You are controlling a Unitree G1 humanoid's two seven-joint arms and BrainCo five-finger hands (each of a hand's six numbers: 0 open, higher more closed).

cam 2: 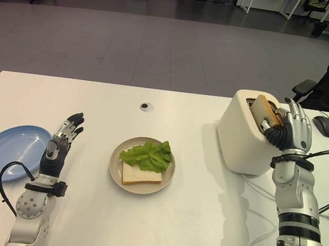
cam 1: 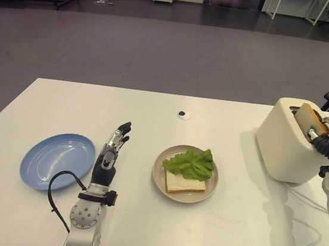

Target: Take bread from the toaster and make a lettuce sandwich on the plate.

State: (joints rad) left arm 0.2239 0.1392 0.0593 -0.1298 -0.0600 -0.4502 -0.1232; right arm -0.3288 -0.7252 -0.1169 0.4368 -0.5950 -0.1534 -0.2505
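Note:
A cream toaster stands at the right of the white table. A browned bread slice sticks up out of its slot, and my right hand is curled around it. In the middle, a beige plate carries a white bread slice with green lettuce lying over its far half. My left hand rests above the table between the blue plate and the beige plate, fingers straight and holding nothing.
An empty blue plate lies at the left. A small black and white disc sits near the table's far edge. White cables trail from the toaster along the table's right side. A computer mouse lies beyond the toaster.

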